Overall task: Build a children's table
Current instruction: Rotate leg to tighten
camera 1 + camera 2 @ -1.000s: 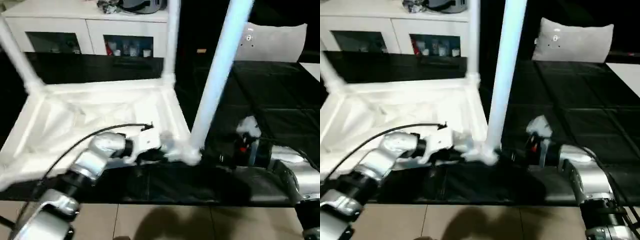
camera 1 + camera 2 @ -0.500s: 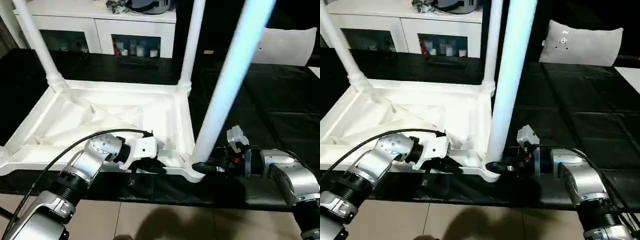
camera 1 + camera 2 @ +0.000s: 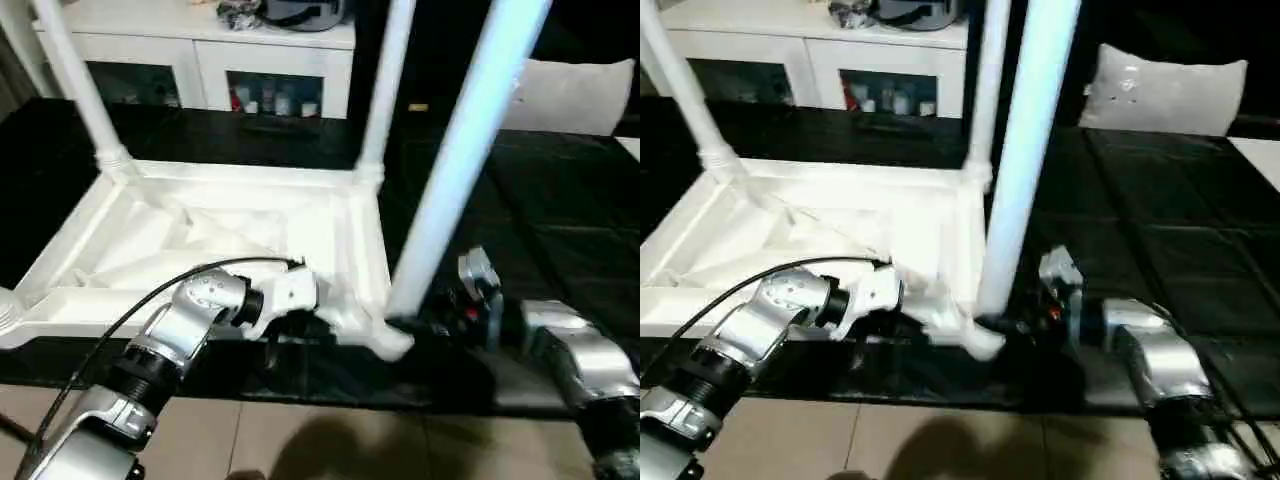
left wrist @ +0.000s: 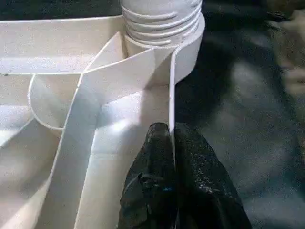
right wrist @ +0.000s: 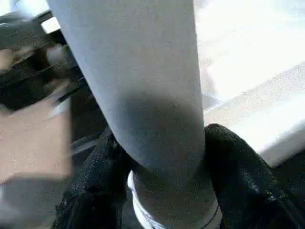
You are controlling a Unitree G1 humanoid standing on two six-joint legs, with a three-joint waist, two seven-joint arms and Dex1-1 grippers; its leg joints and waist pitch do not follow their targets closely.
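Note:
The children's table lies upside down, its white ribbed top (image 3: 200, 230) on a black mat. Three white legs stand up from its corner sockets: far left (image 3: 75, 85), far right (image 3: 385, 85) and near right (image 3: 460, 160). My left gripper (image 4: 170, 138) is shut on the thin rim wall (image 4: 172, 95) close to the near right socket (image 4: 162, 28). At the foot of the near right leg (image 5: 143, 95), my right gripper (image 5: 162, 143) has a black finger (image 5: 102, 162) pressed against each side. Both grippers, left (image 3: 318, 322) and right (image 3: 425, 322), meet at that corner.
A white cabinet (image 3: 200, 60) with glass doors stands behind the table, with clutter on top. A pale grey cushion (image 3: 575, 95) lies at the back right on the black mat (image 3: 560, 220). Beige floor tiles (image 3: 350, 440) run along the near edge.
My right gripper's fingers have drawn in around the foot of the near right leg. The left gripper has kept its hold on the rim. The camera view has shifted.

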